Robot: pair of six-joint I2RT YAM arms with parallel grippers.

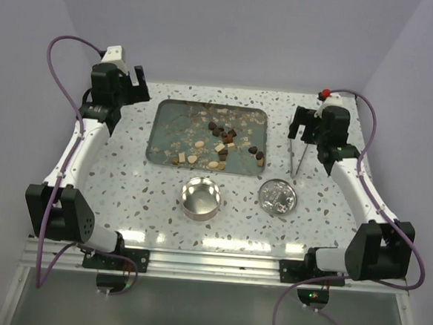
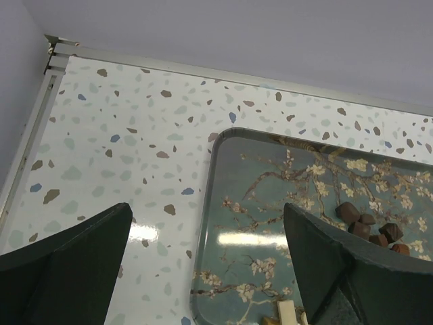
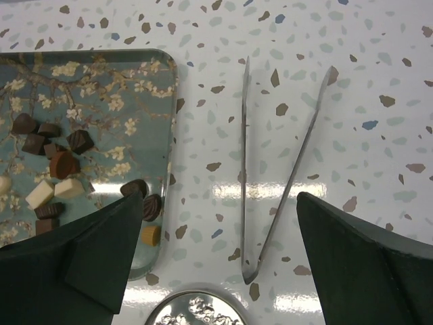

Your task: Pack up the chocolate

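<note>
- My left gripper (image 1: 127, 83) (image 2: 208, 244) hangs off the tray's 10 o'clock corner. Its jaws are spread wide with nothing between them.
- My right gripper (image 1: 307, 124) (image 3: 220, 233) is at 3 o'clock of the tray, above the tongs. Its jaws are also spread wide and hold nothing.
- The chocolate (image 1: 222, 140) (image 2: 369, 227) (image 3: 61, 166) is all on the tray (image 1: 153, 132) (image 2: 203, 223) (image 3: 172, 101), a loose scatter of dark, tan and cream pieces, mostly centre to the 4 o'clock side.
- The tray has a blossom print and lies flat on the speckled table (image 1: 126, 178) at 12 o'clock of the tin.
- The round tin (image 1: 200, 198) sits open near the front; I see no pieces inside it.
- The lid (image 1: 277, 196) (image 3: 196, 311) lies flat at 3 o'clock of the tin, apart from it.
- The metal tongs (image 1: 298, 157) (image 3: 243, 169) lie on the table just beside the tray's 3 o'clock edge, with the joined end toward the lid.
</note>
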